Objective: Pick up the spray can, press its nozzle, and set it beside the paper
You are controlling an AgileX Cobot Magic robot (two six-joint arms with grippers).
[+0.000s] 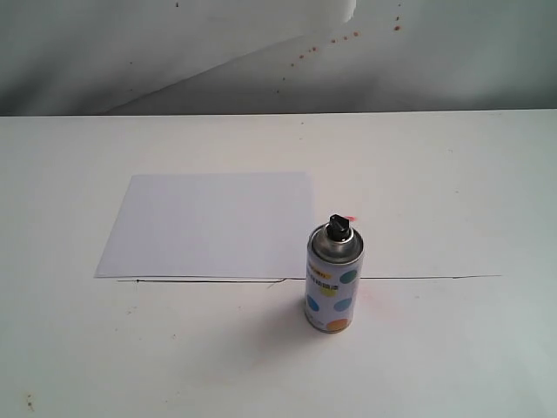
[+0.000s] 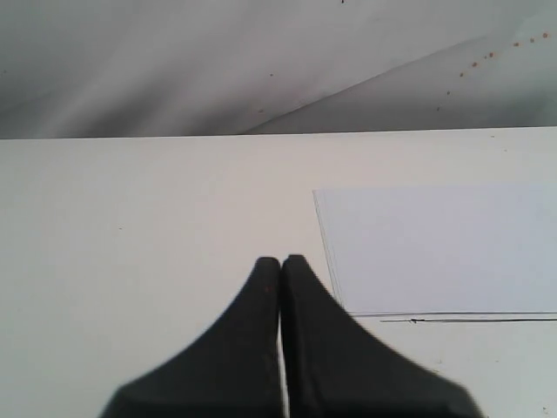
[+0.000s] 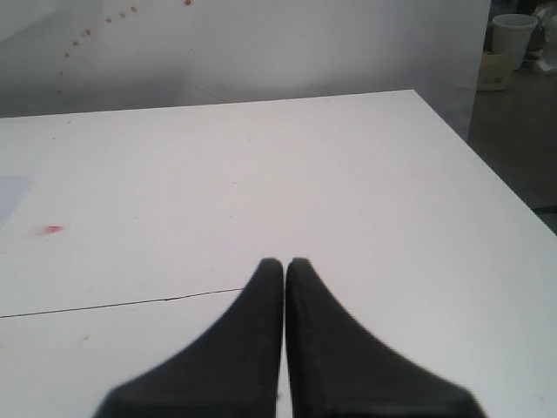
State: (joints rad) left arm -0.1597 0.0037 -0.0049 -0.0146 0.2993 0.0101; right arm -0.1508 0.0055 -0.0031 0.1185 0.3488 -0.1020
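Observation:
The spray can (image 1: 331,283) stands upright on the white table, its dotted label facing the exterior view and its black nozzle (image 1: 337,227) on top. It sits at the near right corner of the flat white paper (image 1: 209,225), seemingly touching its edge. Neither gripper shows in the exterior view. My left gripper (image 2: 281,260) is shut with nothing in it, well above bare table beside a corner of the paper (image 2: 439,248). My right gripper (image 3: 285,262) is shut and empty too, over bare table; the can is out of both wrist views.
A large curled white backdrop sheet (image 1: 174,43) with small red specks hangs behind the table. A thin dark seam (image 1: 418,277) crosses the tabletop. A small red mark (image 3: 52,229) lies on the table. The table's side edge (image 3: 487,165) has a paper cup (image 3: 513,35) beyond it.

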